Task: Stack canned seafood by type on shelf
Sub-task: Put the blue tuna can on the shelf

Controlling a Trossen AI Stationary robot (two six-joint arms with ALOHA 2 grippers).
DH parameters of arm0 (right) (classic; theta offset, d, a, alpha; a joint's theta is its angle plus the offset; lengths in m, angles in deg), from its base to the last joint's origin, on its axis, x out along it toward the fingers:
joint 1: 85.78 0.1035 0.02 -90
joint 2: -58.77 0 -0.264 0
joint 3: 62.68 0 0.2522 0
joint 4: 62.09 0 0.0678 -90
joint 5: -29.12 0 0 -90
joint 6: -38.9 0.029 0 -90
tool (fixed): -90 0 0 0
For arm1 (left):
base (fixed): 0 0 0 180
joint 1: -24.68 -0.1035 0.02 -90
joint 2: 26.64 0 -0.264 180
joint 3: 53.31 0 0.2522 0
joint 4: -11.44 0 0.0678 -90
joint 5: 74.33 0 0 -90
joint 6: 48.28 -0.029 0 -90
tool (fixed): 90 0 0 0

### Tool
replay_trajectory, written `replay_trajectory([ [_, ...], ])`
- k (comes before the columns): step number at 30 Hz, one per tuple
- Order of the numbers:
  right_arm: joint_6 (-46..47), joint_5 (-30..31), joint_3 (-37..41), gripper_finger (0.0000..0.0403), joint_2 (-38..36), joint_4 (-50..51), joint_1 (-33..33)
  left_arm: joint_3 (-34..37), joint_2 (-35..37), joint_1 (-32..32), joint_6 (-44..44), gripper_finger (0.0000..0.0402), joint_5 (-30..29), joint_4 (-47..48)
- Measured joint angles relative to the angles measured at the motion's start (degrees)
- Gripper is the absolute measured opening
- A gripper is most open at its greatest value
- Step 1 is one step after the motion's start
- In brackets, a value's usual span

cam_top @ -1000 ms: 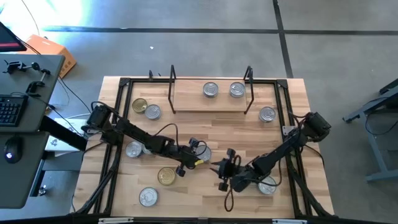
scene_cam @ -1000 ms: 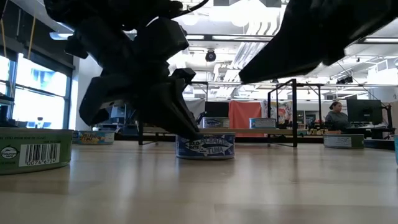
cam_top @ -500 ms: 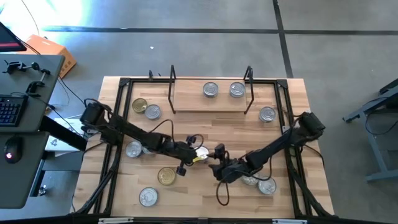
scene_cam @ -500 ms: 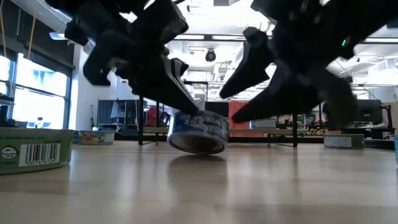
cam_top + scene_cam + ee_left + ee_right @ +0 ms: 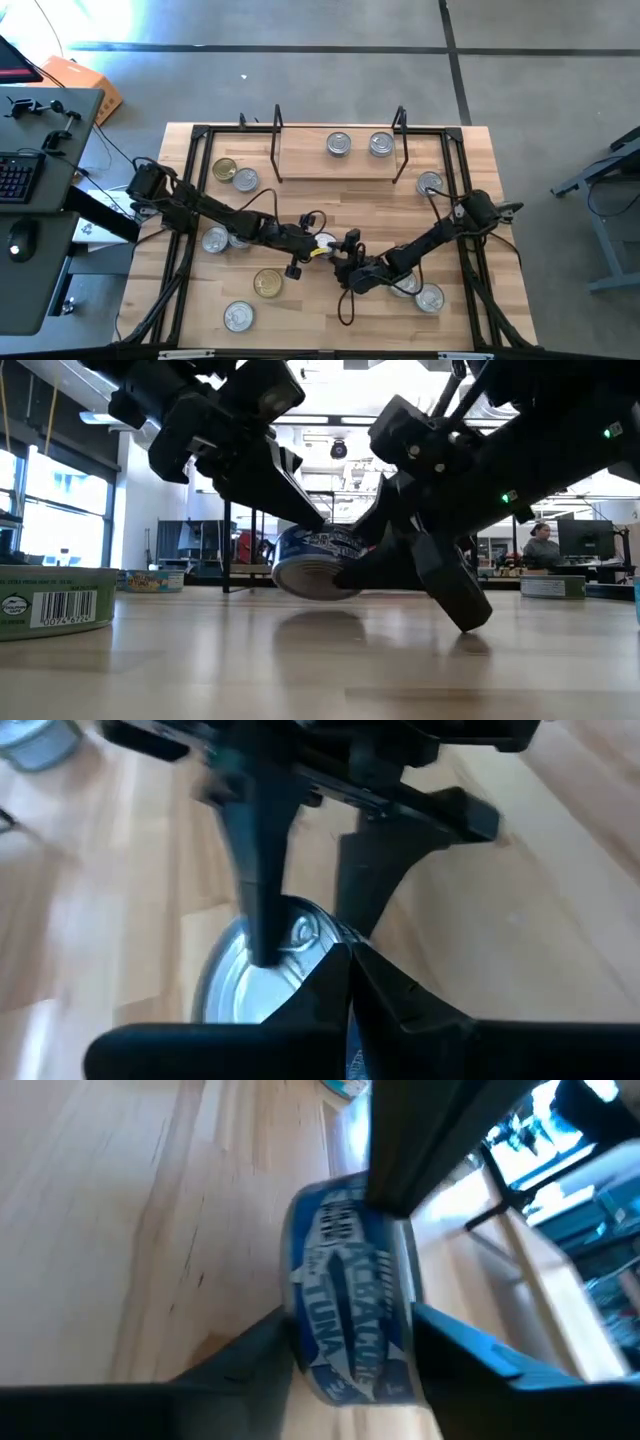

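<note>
Left end effector (image 5: 315,243) clamped on blue-label tuna tin (image 5: 318,562), tin tilted, lifted just off tabletop (image 5: 320,310) near table centre. Right end effector (image 5: 347,262) meets it from opposite side, fingers (image 5: 455,1345) spread either side of same tin, one fingertip resting on silver lid in left wrist view. Two silver-lid tins (image 5: 340,145) side by side on shelf (image 5: 300,160). Gold-lid tin (image 5: 267,284) just in front of left arm; another gold-lid tin (image 5: 224,169) at left rear. Silver tins scattered both sides of tabletop.
</note>
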Motion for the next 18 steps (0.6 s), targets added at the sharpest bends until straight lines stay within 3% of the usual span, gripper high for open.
replay_trajectory([
  [3,3.2,0.3,-0.6,0.0119,0.1,0.7,-0.1,-0.1,0.6,0.0,-0.3,0.0004,-3.0,-0.4],
  [8,9.2,-2.5,-3.9,0.0120,0.0,3.8,-0.9,-0.1,3.6,1.1,-8.5,0.0038,-4.6,-0.3],
  [14,21.2,-9.4,-11.5,0.0120,-0.3,18.3,-4.2,-0.2,5.4,3.3,-16.9,0.0127,-4.7,-0.2],
  [18,23.7,-13.0,-15.1,0.0120,-0.3,24.3,-5.8,-0.1,4.6,3.6,-18.4,0.0192,-6.1,3.8],
])
